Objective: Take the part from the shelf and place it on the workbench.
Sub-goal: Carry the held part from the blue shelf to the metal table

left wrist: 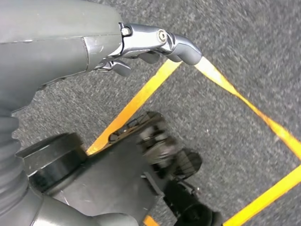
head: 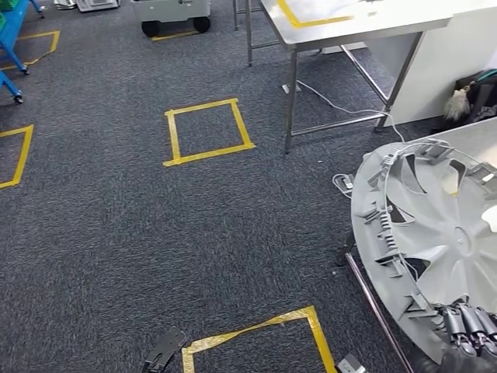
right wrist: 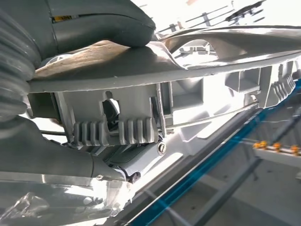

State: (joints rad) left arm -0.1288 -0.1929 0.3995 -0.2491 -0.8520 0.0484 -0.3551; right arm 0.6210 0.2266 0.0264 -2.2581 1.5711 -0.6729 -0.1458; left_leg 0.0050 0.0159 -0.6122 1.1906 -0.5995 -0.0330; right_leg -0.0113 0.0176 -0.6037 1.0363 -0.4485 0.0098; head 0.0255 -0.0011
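Note:
The part is a large grey plastic wheel cover, at the right of the head view with its ribbed back side facing me. My right hand grips its lower rim, dark fingers curled over the edge. In the right wrist view the thumb presses on one face of the cover and the fingers lie under its clips. My left hand hangs over the carpet with its fingers held out and nothing in it. A steel workbench stands at the back right.
Grey carpet carries yellow tape squares, one near my feet. A white wheeled cart stands at the back. Blue shelf legs are at the far left. A cable runs beneath the workbench.

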